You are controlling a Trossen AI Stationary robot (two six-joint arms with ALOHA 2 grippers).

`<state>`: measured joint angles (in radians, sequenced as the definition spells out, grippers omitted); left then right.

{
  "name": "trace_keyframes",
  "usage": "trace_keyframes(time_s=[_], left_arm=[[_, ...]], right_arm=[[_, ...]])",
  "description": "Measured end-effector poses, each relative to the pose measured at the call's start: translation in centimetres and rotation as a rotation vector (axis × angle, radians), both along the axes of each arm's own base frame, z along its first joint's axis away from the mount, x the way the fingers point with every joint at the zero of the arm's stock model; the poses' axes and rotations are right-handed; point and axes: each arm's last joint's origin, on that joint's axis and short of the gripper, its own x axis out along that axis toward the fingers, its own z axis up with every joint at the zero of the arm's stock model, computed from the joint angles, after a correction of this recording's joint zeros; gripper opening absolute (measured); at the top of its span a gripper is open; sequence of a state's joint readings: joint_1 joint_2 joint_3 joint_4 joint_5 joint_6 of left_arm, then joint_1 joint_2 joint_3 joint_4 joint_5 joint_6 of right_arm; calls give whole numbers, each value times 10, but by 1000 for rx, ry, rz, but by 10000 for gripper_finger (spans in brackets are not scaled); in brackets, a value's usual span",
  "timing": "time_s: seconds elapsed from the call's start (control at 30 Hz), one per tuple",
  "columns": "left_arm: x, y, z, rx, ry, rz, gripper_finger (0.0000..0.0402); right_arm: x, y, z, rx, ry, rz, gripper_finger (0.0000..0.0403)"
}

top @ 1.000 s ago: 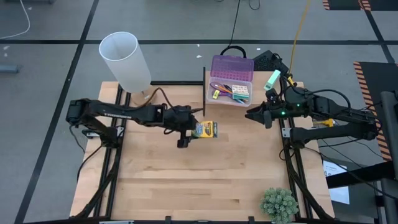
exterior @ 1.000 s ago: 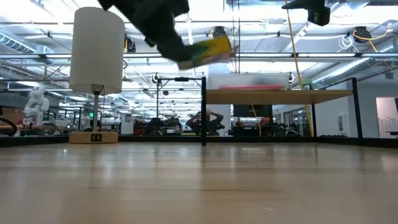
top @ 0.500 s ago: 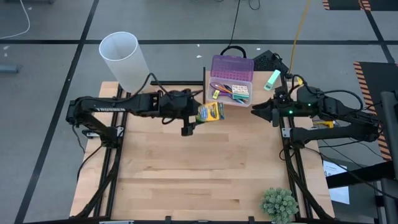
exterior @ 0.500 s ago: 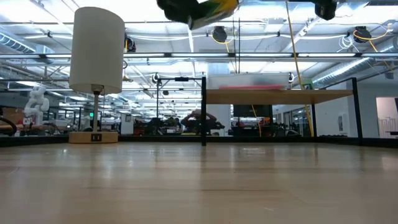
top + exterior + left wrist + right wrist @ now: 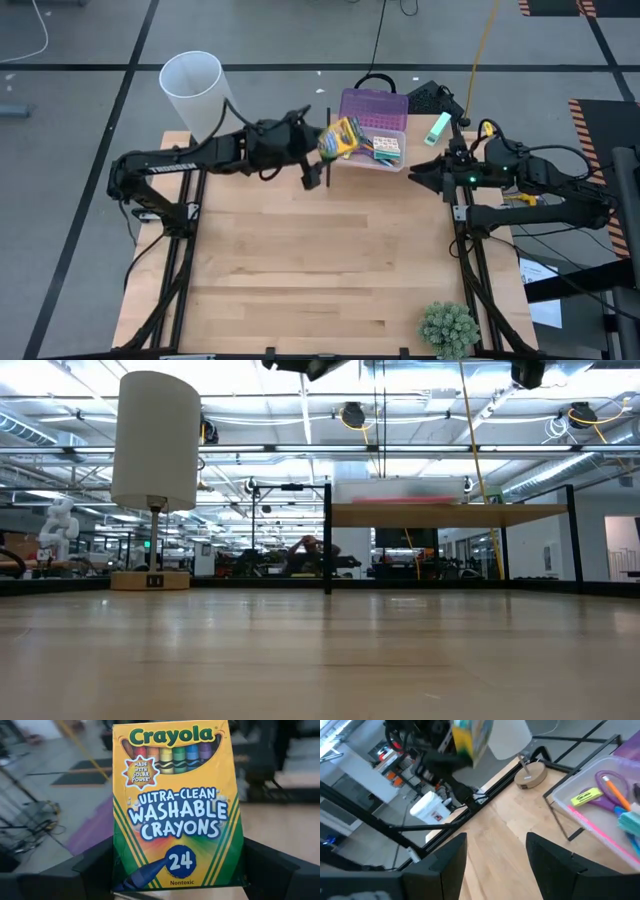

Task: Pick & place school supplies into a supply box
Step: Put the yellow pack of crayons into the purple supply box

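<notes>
- The left gripper [image 5: 325, 150] was clamped on the crayon box [image 5: 339, 137], holding it up in the air at the left edge of the supply box [image 5: 372, 150].
- From the left wrist, the crayon box [image 5: 176, 805] stood upright between the two dark fingers [image 5: 95, 865], its printed front facing the camera.
- The supply box sat at the far edge of the table [image 5: 330, 270], lid [image 5: 373, 104] swung back, with scissors [image 5: 610, 790], a pencil [image 5: 616, 791] and a small yellow piece [image 5: 585, 797] already lying inside.
- The right gripper [image 5: 412, 175] hung just right of the supply box, over the table, its fingers [image 5: 447, 857] apart and holding nothing.
- A white lamp [image 5: 200, 97] stood at the far left corner, well clear of the box.
- A potted plant [image 5: 448, 328] sat at the near right edge.
</notes>
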<state>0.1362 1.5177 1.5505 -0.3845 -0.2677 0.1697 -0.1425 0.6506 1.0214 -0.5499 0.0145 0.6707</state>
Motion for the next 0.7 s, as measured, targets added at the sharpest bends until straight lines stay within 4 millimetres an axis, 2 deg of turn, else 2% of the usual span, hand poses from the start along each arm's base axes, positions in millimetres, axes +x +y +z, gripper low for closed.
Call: trace_keyframes(time_s=[0.23,0.33,0.53,0.7], left_arm=[[9,13,4,8,-120,83,337],[21,16,7,10,-177,89,337],[53,22,4,25,-123,84,337],[77,26,1,53,-79,33,337]], right_arm=[[0,-1,0,-13,2,-39,199],[0,-1,0,-15,2,-45,199],[3,-2,2,-22,-17,-66,199],[8,-5,5,83,-78,-147,199]])
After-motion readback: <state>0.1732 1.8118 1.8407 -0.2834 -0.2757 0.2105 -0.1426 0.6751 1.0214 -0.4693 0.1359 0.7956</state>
